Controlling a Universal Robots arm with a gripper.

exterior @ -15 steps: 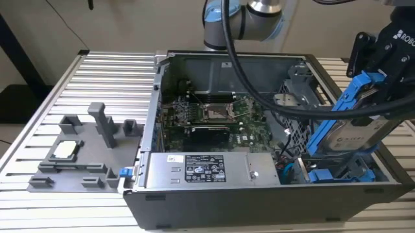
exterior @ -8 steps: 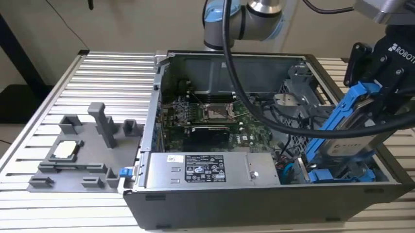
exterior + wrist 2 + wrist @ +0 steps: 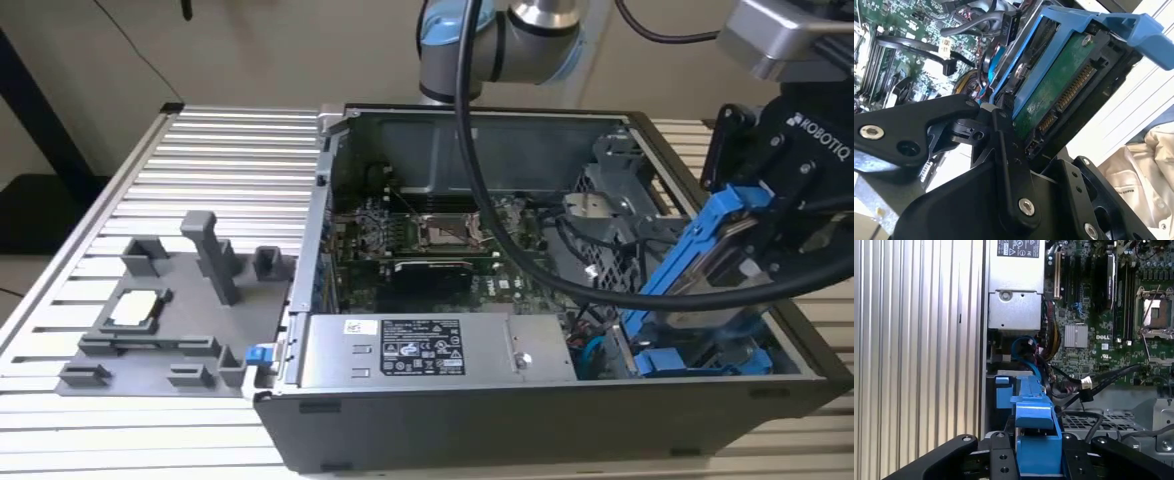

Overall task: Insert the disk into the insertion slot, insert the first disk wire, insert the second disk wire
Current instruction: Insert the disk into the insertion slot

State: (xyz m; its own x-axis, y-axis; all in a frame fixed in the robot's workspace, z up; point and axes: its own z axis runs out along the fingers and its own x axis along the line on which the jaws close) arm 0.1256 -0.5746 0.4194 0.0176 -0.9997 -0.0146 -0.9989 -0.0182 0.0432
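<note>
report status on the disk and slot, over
Status: gripper shut on disk. Disk tilted over insertion slot, not seated. Arm's black cable hangs above the case.

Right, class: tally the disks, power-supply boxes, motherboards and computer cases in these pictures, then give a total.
disk, in a blue frame: 1
power-supply box: 1
motherboard: 1
computer case: 1
Total: 4

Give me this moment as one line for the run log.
step: disk insertion | gripper: shut on disk | disk: tilted over slot, not seated | connectors: bare
</note>
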